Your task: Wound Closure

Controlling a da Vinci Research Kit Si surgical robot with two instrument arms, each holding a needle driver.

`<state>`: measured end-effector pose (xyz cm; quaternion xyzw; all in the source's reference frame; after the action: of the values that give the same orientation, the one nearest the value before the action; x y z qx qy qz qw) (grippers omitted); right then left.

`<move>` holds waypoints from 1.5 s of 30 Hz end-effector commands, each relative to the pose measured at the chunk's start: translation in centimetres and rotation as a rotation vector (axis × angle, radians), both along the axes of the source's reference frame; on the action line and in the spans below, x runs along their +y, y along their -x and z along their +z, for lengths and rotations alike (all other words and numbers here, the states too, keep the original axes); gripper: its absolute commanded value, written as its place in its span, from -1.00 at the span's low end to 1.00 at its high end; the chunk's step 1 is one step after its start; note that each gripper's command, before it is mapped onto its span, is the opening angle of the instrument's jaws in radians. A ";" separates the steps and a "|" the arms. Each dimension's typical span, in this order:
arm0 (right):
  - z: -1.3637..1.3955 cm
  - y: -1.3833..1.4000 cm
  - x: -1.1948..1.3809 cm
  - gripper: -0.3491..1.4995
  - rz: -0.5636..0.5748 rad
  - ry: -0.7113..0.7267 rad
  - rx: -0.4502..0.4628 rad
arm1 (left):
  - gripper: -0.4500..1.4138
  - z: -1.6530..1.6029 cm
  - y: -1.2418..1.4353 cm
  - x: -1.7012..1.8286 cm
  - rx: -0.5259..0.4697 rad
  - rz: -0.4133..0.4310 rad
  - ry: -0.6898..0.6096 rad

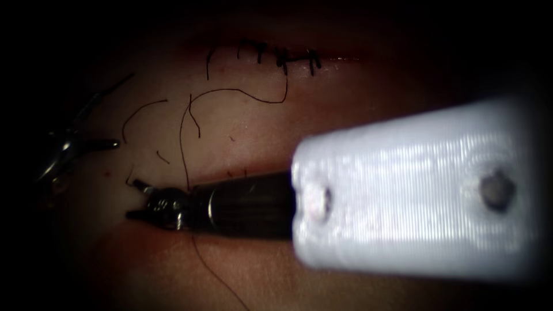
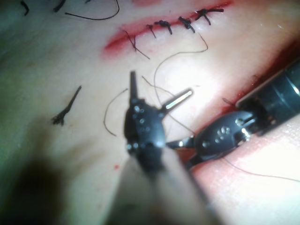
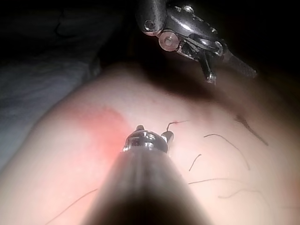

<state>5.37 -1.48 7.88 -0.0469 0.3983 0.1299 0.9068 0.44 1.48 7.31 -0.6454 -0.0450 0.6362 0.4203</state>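
The pale, glossy tissue (image 1: 242, 132) lay soft and faintly pink, and the cut (image 1: 340, 59) ran across its far part as a thin dark line. A row of knotted black stitches (image 1: 282, 57) crossed it, bristly where their tails stuck up. In the left wrist view, red fluid (image 2: 117, 44) smeared the unstitched end. From the last stitch a fine dark thread (image 1: 242, 92) curled in a loose loop over the surface, and short cut ends (image 1: 144, 115) lay scattered like hairs.

The left claw (image 1: 124, 109) stood wide open to the left of the stitches, its slim metal jaws spread in a V with nothing between them. The right claw (image 1: 131, 199) was parted too, its short dark jaws low over the tissue. It held nothing I could see, though the thread ran close past its ribbed metal wrist. I could not tell where the needle lay.
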 end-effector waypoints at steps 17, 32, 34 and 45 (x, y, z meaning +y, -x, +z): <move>-0.29 0.30 0.02 0.98 0.068 -0.158 0.081 | 0.41 0.33 -0.01 -0.86 0.107 0.140 -0.001; -0.33 0.27 0.02 0.96 0.065 -0.143 0.069 | -0.46 0.62 -0.02 -1.02 0.311 0.211 -0.022; -0.33 0.27 0.01 0.96 0.061 -0.138 0.068 | -0.30 0.66 0.01 -0.99 0.319 0.213 -0.026; -0.33 0.26 0.02 0.95 0.062 -0.138 0.067 | -0.06 0.72 0.23 -0.98 0.323 0.229 -0.032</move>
<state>5.07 -1.43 7.50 0.0068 0.4171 0.1866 0.8895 0.25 0.53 7.95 -0.5185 -0.0586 0.7748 0.3569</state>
